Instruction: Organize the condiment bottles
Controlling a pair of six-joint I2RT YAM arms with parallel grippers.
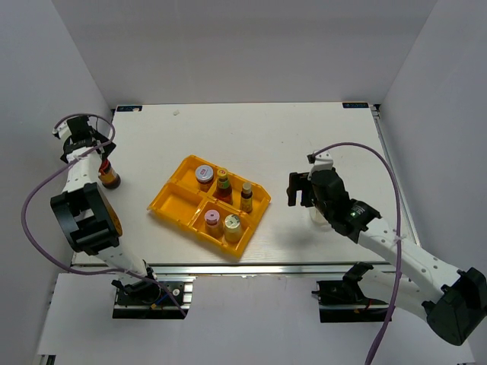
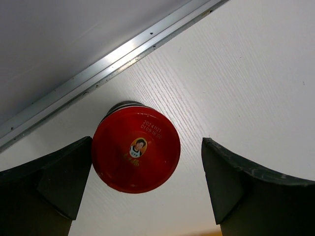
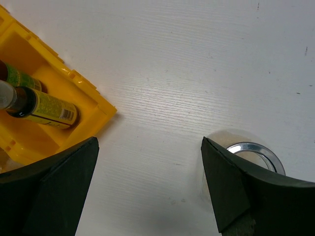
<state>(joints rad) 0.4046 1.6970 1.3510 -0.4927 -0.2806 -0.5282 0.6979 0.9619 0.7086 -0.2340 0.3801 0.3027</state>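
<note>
A dark red-capped jar is stood upright on the desk, well apart from the yellow tray, at its 9 o'clock. Five are held upright in the tray. A silver-purple-capped jar is placed in the 12 o'clock compartment. A pale-grey-capped bottle and a yellow-capped bottle are placed at 3 o'clock. A pink-capped jar and a pale-green-capped jar are placed at 6 o'clock. A clear glass jar with a silvery rim is seen on the desk at the tray's 3 o'clock.

I see a yellow four-compartment tray lying askew on the white counter. A metal rail runs along the counter's edge nearer than the tray.
</note>
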